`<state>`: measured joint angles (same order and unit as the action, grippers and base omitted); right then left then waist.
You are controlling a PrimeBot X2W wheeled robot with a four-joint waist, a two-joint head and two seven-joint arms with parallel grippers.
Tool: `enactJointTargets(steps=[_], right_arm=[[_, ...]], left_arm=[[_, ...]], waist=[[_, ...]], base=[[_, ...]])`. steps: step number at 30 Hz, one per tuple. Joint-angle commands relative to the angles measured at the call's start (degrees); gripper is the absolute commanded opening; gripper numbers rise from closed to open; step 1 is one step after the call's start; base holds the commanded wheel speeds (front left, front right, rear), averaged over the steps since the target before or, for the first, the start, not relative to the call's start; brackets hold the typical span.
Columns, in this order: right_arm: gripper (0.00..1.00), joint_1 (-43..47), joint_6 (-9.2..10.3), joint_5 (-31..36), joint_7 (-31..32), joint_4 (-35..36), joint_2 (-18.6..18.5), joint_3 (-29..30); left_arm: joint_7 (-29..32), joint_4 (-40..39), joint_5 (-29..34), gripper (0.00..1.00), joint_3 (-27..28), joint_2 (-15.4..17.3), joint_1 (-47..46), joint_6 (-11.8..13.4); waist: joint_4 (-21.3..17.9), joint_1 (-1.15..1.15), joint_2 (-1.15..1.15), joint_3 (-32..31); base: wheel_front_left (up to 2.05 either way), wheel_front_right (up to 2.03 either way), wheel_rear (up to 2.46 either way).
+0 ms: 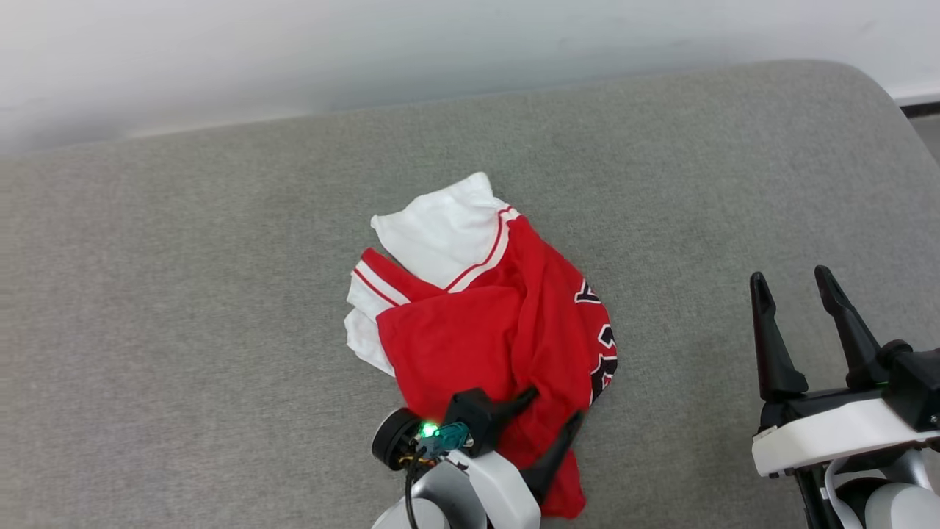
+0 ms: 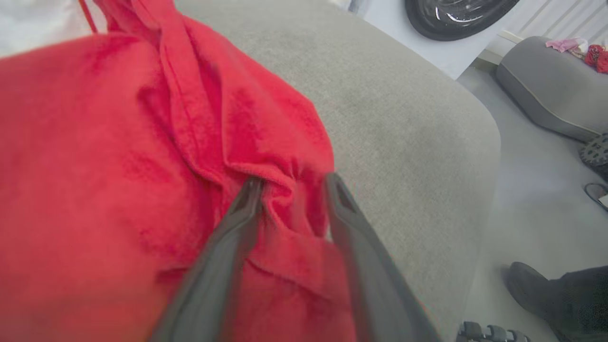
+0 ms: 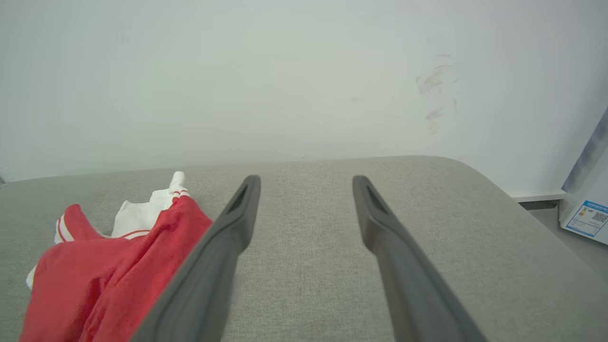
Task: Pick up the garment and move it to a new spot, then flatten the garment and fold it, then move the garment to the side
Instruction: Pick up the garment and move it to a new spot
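The garment point(image 1: 477, 330), a red jersey with white sleeves and black print along its right edge, lies crumpled in a heap at the middle of the grey cushioned surface point(image 1: 220, 294). My left gripper point(image 1: 556, 404) is over its near edge, fingers spread, tips resting on the red cloth. In the left wrist view a bunched fold of the garment point(image 2: 95, 166) sits between the parted fingers of the left gripper point(image 2: 292, 183). My right gripper point(image 1: 789, 275) stands open to the right, apart from the cloth. The right wrist view has the right gripper point(image 3: 306, 179) empty and the garment point(image 3: 109, 266) at lower left.
A white wall point(image 1: 367, 59) runs behind the surface. The surface's rounded corner point(image 1: 903, 110) is at the far right, with floor beyond. In the left wrist view a person's dark shoe point(image 2: 522, 285) stands on the floor, and another grey cushion point(image 2: 546, 95) lies further off.
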<state>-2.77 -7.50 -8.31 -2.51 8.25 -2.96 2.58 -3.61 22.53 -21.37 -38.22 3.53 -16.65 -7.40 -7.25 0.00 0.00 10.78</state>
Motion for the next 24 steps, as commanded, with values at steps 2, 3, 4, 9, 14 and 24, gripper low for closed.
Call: enactJointTargets(steps=[2,3,4,9,14,24], right_arm=[[1.0,-0.06,0.02,0.15,0.06,-0.19,0.13,-0.03],[1.0,0.25,0.02,0.39,0.2,-0.26,0.13,0.02],[1.0,0.63,0.01,0.49,0.45,-0.26,0.13,0.14],[1.0,2.1,0.02,0.77,1.37,0.16,0.13,0.08],[1.0,3.69,0.02,0.85,2.38,0.74,0.12,0.33],[1.0,6.4,0.02,0.36,4.03,1.29,0.12,0.76]], left_arm=[[-2.66,-1.54,0.48,1.0,-0.11,-0.13,-0.18,0.35],[-3.94,-2.12,0.68,1.0,-0.17,-0.18,-0.4,0.6],[-5.18,-2.82,0.59,1.0,-0.09,-0.24,-0.45,0.85],[-9.14,-5.53,1.04,1.0,1.27,-0.28,-1.38,2.63],[-10.74,-7.25,1.39,1.0,5.31,0.71,-0.47,6.92],[-11.56,-9.54,0.38,1.0,16.2,7.33,5.91,14.64]], waist=[[1.51,0.0,0.0,-1.88],[2.02,0.0,0.0,-2.62],[2.54,0.0,0.0,-3.26],[4.84,0.0,0.0,-6.24],[6.71,0.0,0.0,-8.61],[8.57,0.0,0.0,-11.02]], base=[[0.0,0.0,0.0],[0.0,0.0,0.0],[0.0,0.0,0.0],[0.0,0.0,0.0],[0.0,0.0,0.0],[0.0,0.0,0.0]])
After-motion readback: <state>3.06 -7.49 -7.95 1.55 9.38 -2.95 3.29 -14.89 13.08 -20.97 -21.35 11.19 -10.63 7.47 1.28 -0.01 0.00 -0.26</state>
